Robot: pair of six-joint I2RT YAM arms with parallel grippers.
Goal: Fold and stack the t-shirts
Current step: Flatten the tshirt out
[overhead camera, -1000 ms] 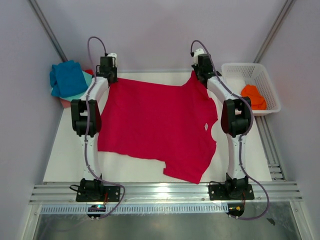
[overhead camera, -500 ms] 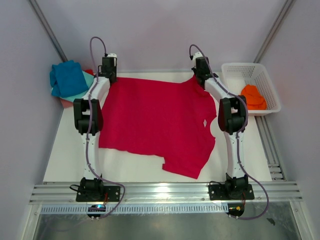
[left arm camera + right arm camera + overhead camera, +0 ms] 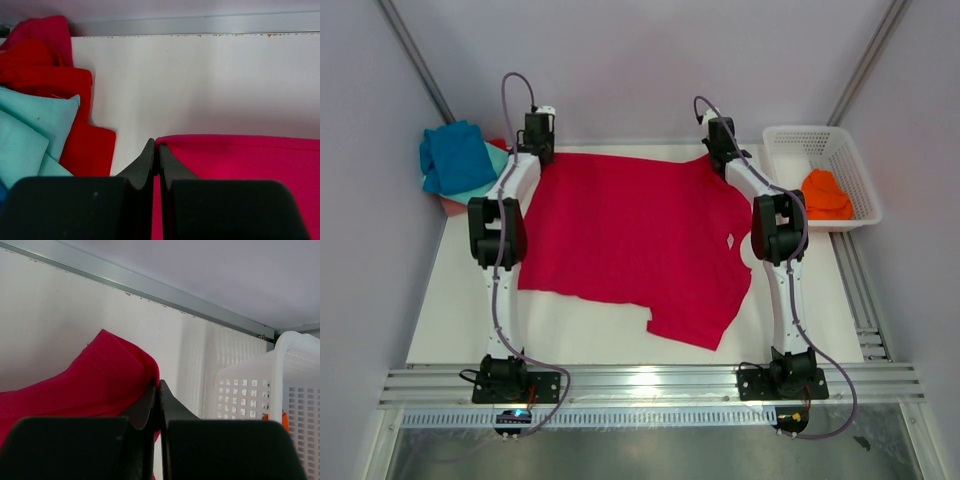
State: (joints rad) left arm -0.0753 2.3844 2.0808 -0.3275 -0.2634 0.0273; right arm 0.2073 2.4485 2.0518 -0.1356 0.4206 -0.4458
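A large crimson t-shirt point(image 3: 630, 235) lies spread on the white table, its far edge stretched between the two grippers. My left gripper point(image 3: 536, 150) is shut on the shirt's far left corner point(image 3: 200, 150); its tips point(image 3: 156, 145) pinch the hem. My right gripper point(image 3: 718, 148) is shut on the far right sleeve point(image 3: 100, 375), tips point(image 3: 158, 386) closed on the cloth. A pile of blue, teal and red shirts point(image 3: 458, 160) sits at the far left; teal point(image 3: 30, 130) and red point(image 3: 55, 85) cloth show in the left wrist view. An orange shirt point(image 3: 826, 193) lies in the basket.
A white lattice basket point(image 3: 840, 145) stands at the far right, and shows close beside the right gripper in the right wrist view point(image 3: 295, 390). A metal rail point(image 3: 200, 22) runs along the table's far edge. Both arms stretch along the shirt's sides.
Both grippers have kept hold of the shirt's far edge. The right gripper moved down a little, and the near hem slid away from the front edge.
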